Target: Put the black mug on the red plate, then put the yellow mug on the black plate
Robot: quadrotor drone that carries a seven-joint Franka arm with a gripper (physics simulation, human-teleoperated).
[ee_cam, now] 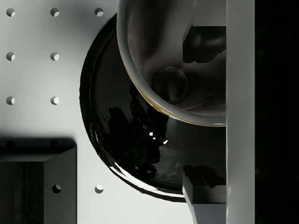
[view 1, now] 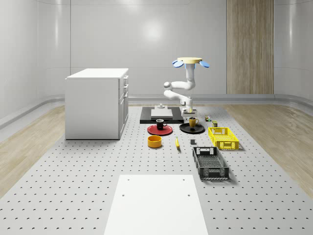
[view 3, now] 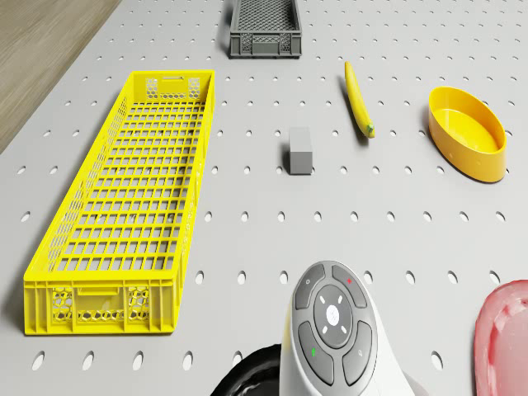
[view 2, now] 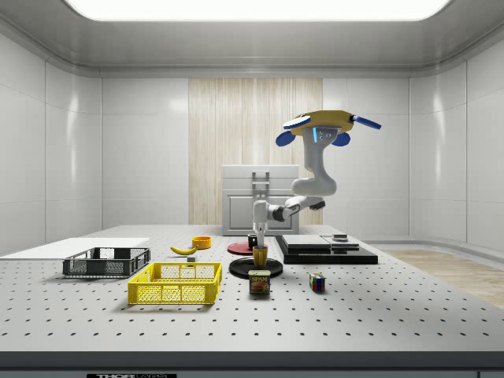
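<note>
While the drone [view 2: 327,122] hovers beyond the black plate [view 1: 191,129], the hand [view 2: 259,240] is open at the yellow mug [view 2: 260,255] on it.

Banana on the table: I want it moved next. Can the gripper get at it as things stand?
Probably yes. The banana lies in the open between the orange bowl and the grey block, nothing over it. The gripper sits at the yellow mug on the black plate, under the hovering drone.
</note>
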